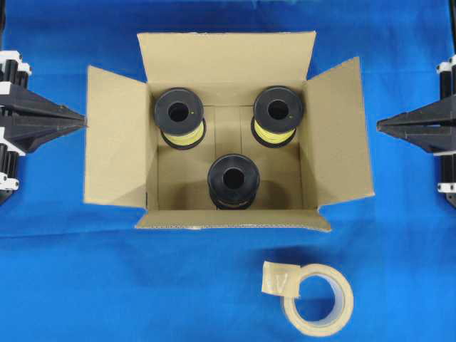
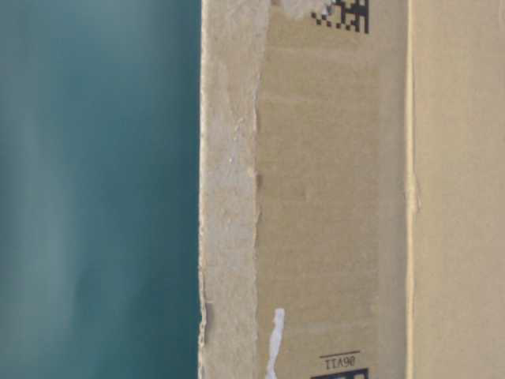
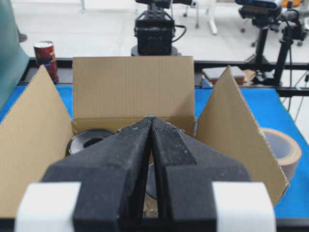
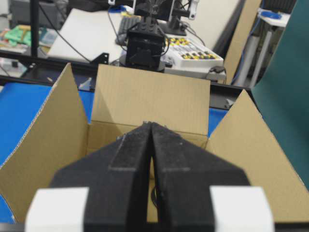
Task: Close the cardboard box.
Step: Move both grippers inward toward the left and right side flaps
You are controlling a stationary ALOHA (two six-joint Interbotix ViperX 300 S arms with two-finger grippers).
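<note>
The cardboard box stands open in the middle of the blue table, all four flaps splayed outward. Inside it stand three black spools, two of them wound with yellow. My left gripper is shut and empty, its tip right at the outer edge of the left flap. At the other side my right gripper is also shut and empty, a short way off the right flap. Both wrist views look across the box over closed fingertips. The table-level view shows the box's cardboard close up, with a teal surface at the left.
A beige tape roll lies on the blue table in front of the box, toward the right, and shows in the left wrist view. A can stands beyond the table's far edge. A teal backdrop lies to the left of the box.
</note>
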